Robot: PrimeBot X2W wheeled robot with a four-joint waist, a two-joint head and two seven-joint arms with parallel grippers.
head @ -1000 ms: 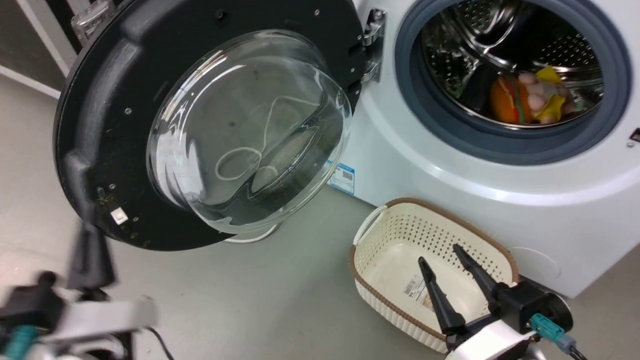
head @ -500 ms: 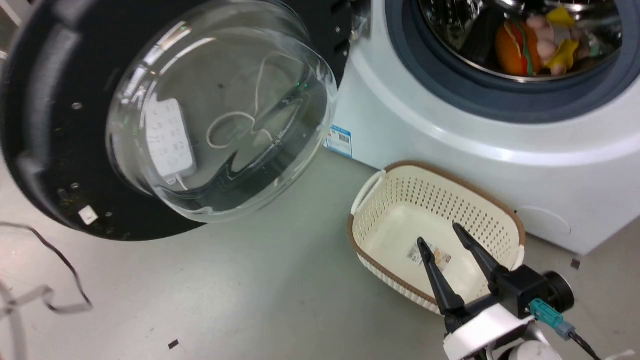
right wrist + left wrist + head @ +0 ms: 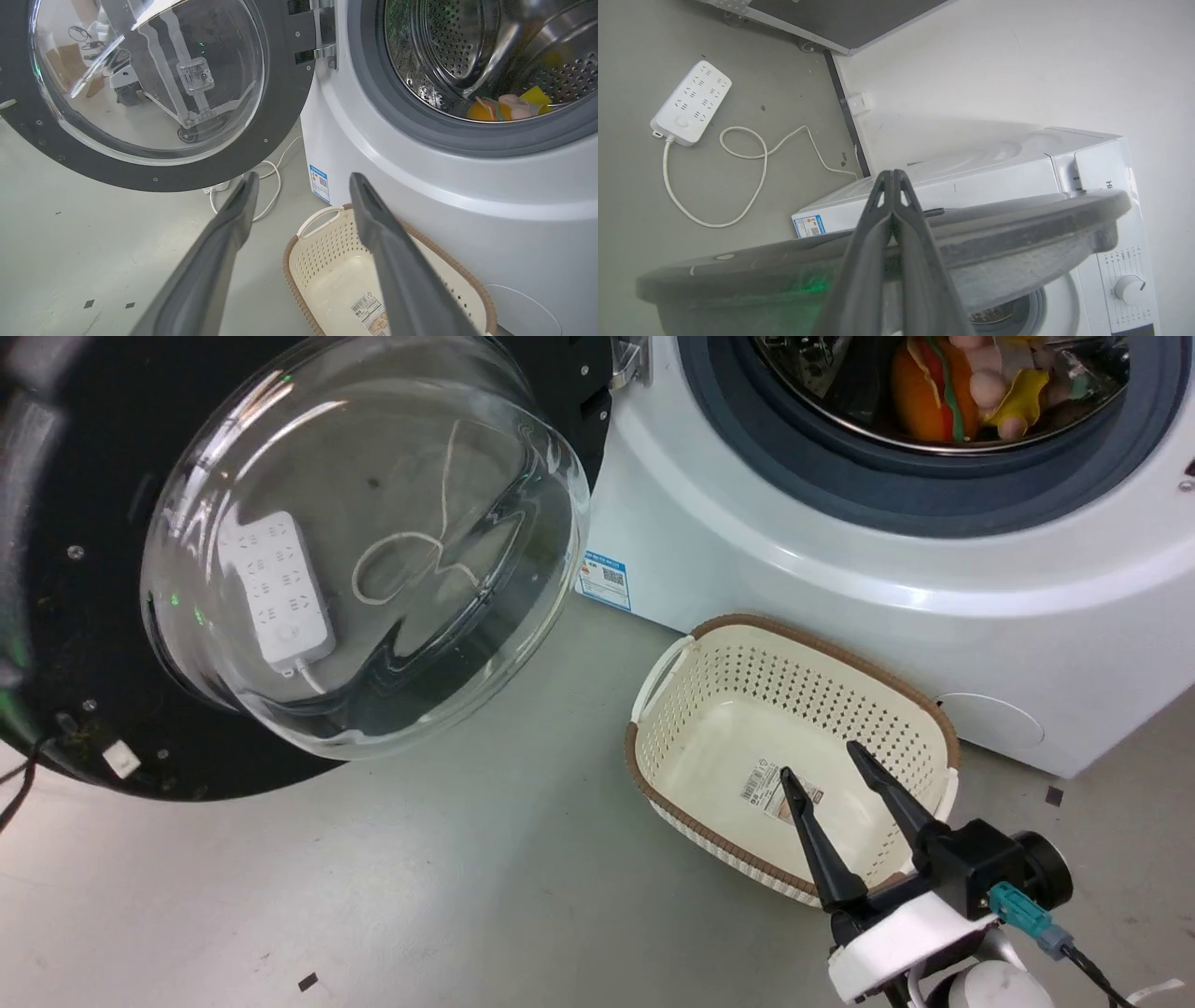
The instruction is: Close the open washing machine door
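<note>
The washing machine door point(image 3: 84, 616) stands wide open at the left of the head view, a black rim around a bulging glass bowl point(image 3: 373, 541), hung on a metal hinge point(image 3: 627, 359). In the left wrist view my left gripper point(image 3: 893, 172) is shut with nothing in it, and its fingers reach across the door's dark outer rim point(image 3: 1017, 228); whether they touch it I cannot tell. My right gripper point(image 3: 821, 761) is open and empty above the basket, well clear of the door point(image 3: 289, 116). In its own view the right gripper point(image 3: 304, 176) points at the machine's front.
The white washing machine point(image 3: 840, 597) has a grey-ringed steel drum opening point(image 3: 934, 495) with colourful soft toys point(image 3: 924, 387) inside. A cream perforated basket point(image 3: 709, 625) sits on the grey floor before it. A white power strip point(image 3: 691, 102) and its cable point(image 3: 752, 154) lie beyond the door.
The head camera has shifted, so the drum sits higher in the picture. The left arm seen at the lower left a second ago has left the head view. The right gripper stays open over the basket.
</note>
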